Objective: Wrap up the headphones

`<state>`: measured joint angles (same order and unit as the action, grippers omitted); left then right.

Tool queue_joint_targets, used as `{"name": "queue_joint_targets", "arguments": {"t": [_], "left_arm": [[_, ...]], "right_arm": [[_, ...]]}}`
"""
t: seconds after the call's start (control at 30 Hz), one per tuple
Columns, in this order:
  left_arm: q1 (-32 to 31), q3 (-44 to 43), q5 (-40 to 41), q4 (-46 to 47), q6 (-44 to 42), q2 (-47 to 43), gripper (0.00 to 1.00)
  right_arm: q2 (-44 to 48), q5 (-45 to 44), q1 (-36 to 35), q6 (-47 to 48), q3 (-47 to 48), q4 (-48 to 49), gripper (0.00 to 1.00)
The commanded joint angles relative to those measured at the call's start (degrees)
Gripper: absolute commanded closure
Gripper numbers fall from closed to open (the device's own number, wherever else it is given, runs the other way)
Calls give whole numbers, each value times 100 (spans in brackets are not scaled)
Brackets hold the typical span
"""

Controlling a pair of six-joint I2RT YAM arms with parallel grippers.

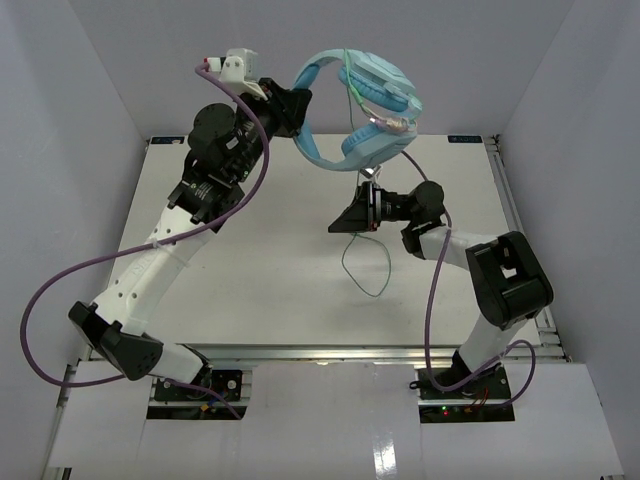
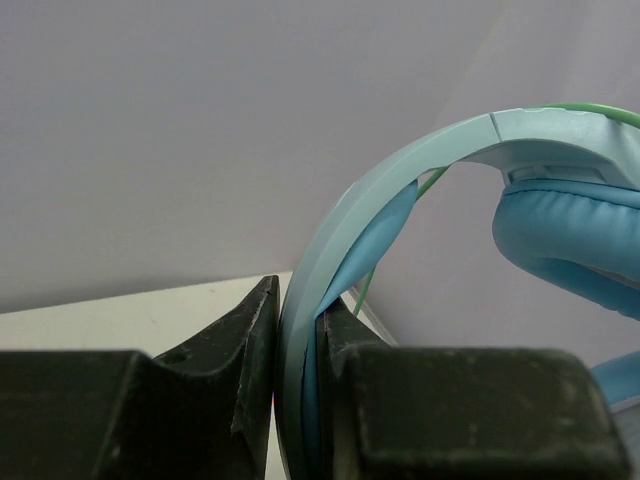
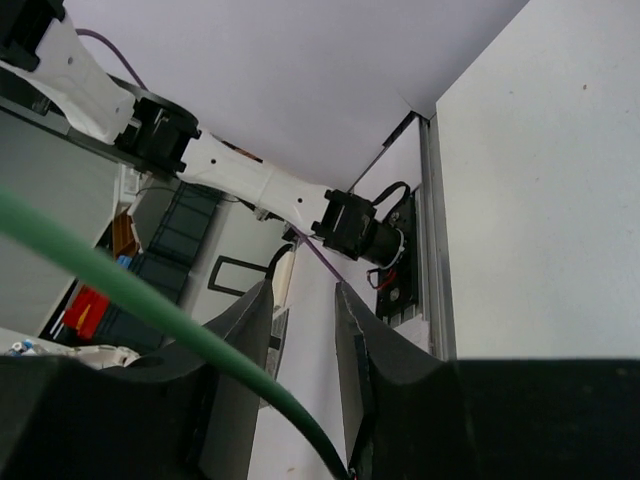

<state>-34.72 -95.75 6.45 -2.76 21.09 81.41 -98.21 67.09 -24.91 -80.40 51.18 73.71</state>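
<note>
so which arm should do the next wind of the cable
Right, probably. The left gripper is clamped on the headband, holding the headphones up. The right gripper is open below them, with the cable running in between its jaws.

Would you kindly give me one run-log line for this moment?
left jaws: shut on headphones headband, held aloft | right jaws: open, cable running between | wrap: unfinished, cable tail loose
</note>
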Motion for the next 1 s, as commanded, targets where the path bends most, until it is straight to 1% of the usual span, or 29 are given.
{"name": "queue_joint_targets", "arguments": {"t": [0.0,0.07,0.2,0.33,0.4,0.43,0.5,0.57,0.6,0.63,0.7,0.73,0.8,0.83,0.9,0.97], "left_arm": [[9,-269,1439,593,-176,-133,100],[9,-285,1719,800,-292,-67,100],[9,-564,2297,933,-612,178,100],[18,-530,2786,1444,-1441,345,100],[18,-566,2982,1636,-1712,463,100],[60,-617,2991,1638,-1813,492,100],[94,-653,3030,1683,-2043,583,100],[109,-640,3061,1694,-2343,646,100],[118,-617,3068,1693,-2489,678,100],[136,-565,3051,1665,-2583,696,100],[153,-414,3034,1586,-2749,760,100],[167,-359,3020,1477,-2784,788,100],[169,-207,2995,1356,-2958,945,100],[176,-74,2966,1252,-3015,974,100],[176,276,2776,1142,-3089,990,100],[173,674,2496,1040,-3025,948,100]], "right_arm": [[637,138,-288,280,-267,3410,62],[902,270,-576,553,-415,2982,62],[1501,460,-1026,1618,-568,2012,62],[1915,577,-1202,2211,-704,1254,63],[2198,577,-1209,2646,-758,679,64],[2293,577,-1216,3219,-744,-115,65],[2606,562,-1224,4033,-701,-1508,67],[2859,541,-1226,4941,-567,-2579,72],[2950,468,-1226,5605,-469,-3496,75],[3003,294,-1226,6497,-237,-4714,77],[3044,-352,-1266,7675,475,-6843,80],[3045,-831,-1287,8516,832,-7304,80],[2940,-1607,-1337,9481,1455,-8645,83],[2843,-2157,-1359,10051,1696,-9417,83],[2715,-3061,-1467,10731,2374,-10295,84],[2647,-3968,-1613,11274,2929,-10838,84]]}}
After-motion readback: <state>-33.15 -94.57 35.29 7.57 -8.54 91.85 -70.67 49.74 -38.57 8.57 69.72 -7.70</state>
